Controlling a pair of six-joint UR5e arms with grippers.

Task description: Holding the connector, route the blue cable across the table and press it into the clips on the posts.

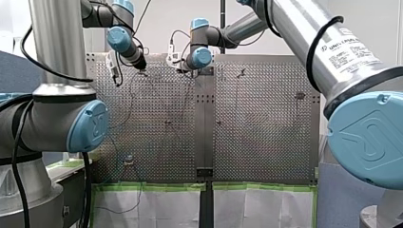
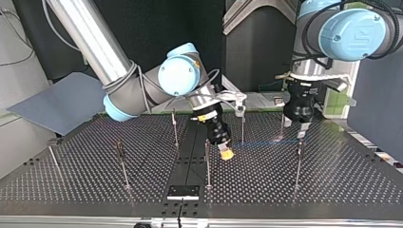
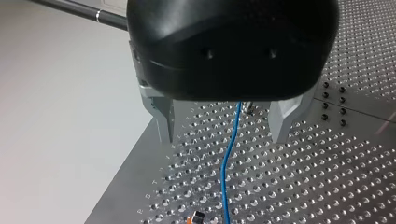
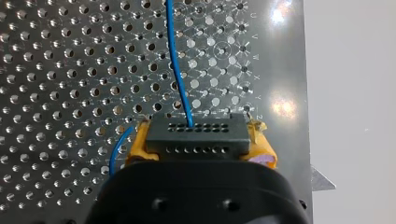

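My right hand (image 4: 198,144) is clamped by its yellow pads (image 4: 134,150) on the black connector (image 4: 195,133), drawing the blue cable (image 4: 176,60) out low over the worktop (image 4: 56,70). My left hand (image 3: 224,123) hovers with fingers (image 3: 163,116) spread, straddling the cable, probably to guide it into a post (image 2: 298,166) clip.

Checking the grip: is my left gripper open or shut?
Open: my left gripper has fingers apart, blue cable running free between them.

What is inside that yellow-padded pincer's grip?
My right pincer clamps a black connector with rows of small holes; a blue cable leaves it. The pincer's body covers the connector's rear.
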